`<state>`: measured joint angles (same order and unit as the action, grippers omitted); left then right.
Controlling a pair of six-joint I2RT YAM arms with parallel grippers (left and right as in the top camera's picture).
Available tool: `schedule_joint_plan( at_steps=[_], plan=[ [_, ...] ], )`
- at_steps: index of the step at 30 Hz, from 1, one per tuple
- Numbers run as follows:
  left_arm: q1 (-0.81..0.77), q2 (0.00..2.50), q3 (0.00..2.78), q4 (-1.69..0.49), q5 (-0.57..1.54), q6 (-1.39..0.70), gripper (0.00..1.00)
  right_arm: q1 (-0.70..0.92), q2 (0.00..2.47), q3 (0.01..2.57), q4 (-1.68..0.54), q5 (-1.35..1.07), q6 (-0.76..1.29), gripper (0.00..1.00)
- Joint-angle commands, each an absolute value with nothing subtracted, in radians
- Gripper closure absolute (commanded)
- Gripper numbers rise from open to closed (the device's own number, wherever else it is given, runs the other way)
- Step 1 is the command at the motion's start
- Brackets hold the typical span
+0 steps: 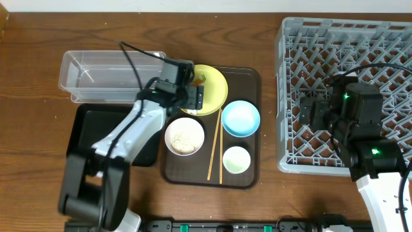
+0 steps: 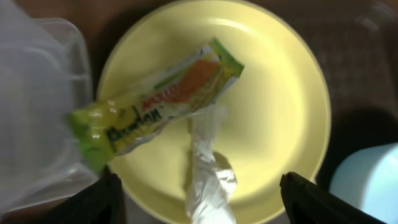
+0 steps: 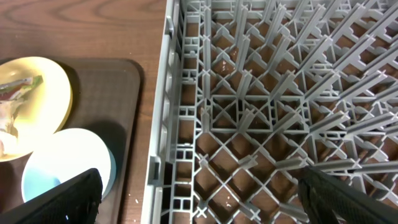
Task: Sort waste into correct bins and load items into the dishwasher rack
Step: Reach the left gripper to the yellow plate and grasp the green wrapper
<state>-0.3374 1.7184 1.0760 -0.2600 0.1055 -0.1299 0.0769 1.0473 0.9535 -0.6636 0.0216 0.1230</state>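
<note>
My left gripper hovers open over the yellow plate. A crumpled white tissue lies between its wide-apart fingers, touching neither. The yellow-green-orange wrapper lies across the plate, one end over the rim toward the clear tub. On the brown tray are the light blue bowl, the pinkish-white bowl holding rice scraps, the small white cup and the chopsticks. My right gripper hangs open and empty over the left part of the grey rack.
The black tray lies in front of the clear tub, left of the brown serving tray. My left arm reaches over the black tray. Bare wooden table shows between the serving tray and the rack.
</note>
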Motion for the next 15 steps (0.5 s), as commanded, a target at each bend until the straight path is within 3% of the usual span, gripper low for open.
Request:
schedule_joint_plan(
  at_steps=[1,8,11,15],
  plan=[
    [-0.347,1.780,1.091,-0.249,0.093,-0.124,0.17,0.072,1.046,0.974,-0.671,0.018,0.134,0.01],
    [-0.348,1.861,1.091,-0.222,0.095,-0.124,0.22,0.072,1.046,0.974,-0.673,0.018,0.134,0.01],
    [-0.352,1.875,1.091,-0.219,0.096,-0.124,0.31,0.072,1.046,0.974,-0.673,0.018,0.134,0.01],
    [-0.357,1.875,1.091,-0.220,0.097,-0.125,0.53,0.072,1.046,0.974,-0.673,0.018,0.134,0.01]
  ],
)
